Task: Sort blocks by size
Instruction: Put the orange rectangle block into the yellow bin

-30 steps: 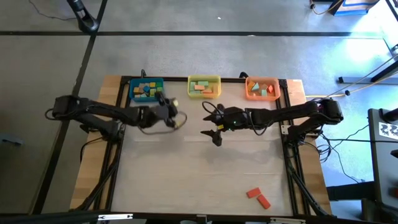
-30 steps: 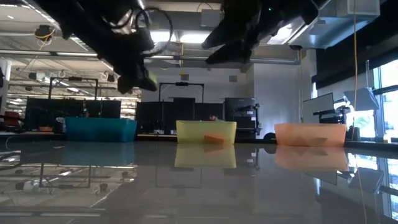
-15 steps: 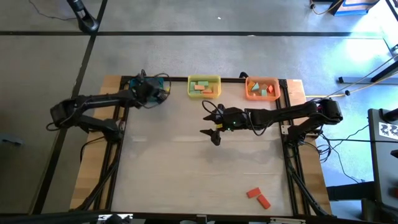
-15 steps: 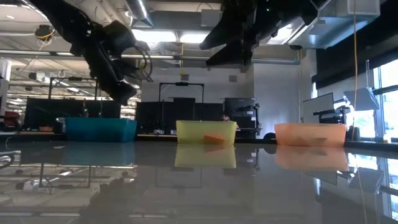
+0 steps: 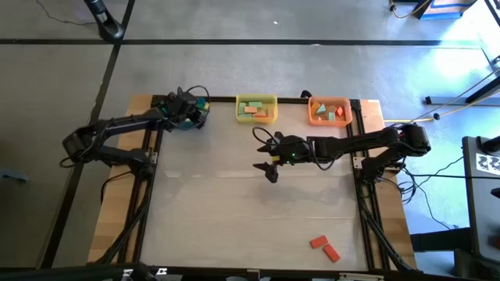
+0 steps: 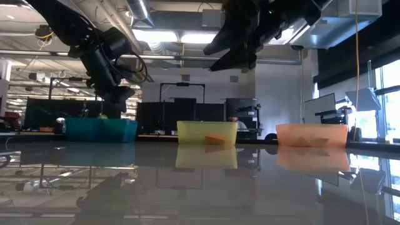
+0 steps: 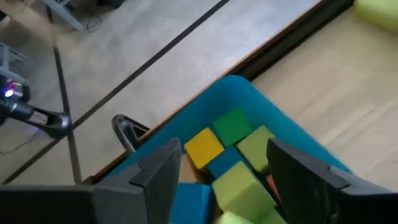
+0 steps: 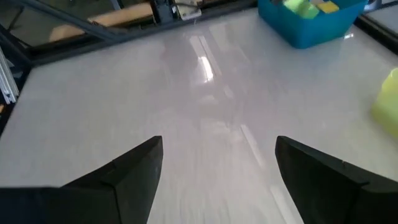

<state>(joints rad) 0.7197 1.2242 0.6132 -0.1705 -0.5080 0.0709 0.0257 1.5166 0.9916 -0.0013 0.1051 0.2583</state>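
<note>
A: Where are the blocks that remain to be sorted?

B: Two orange blocks are seen on the table, at its near edge toward the right side and well apart from everything else. The rest are already held in the blue bin, the yellow bin and the orange bin along the far edge.

A: And the hands?

B: The left hand is held over the blue bin. Its fingers are spread, nothing is gripped between them, and yellow and green blocks are seen in the bin below. The right hand is hung above the middle of the table with its fingers apart and only bare table under it.

A: Which arm is better placed for the orange pair?

B: The right arm, it is judged. The pair lies toward the near edge on that arm's own side, nearer and to the right of its hand, while the left hand is at the far left corner, almost the whole table away.

A: How do the two lie?

B: Close together, each with its long axis slanted across the table; whether they touch cannot be told. The hand would probably have to be turned to close across the short side of one.
</note>
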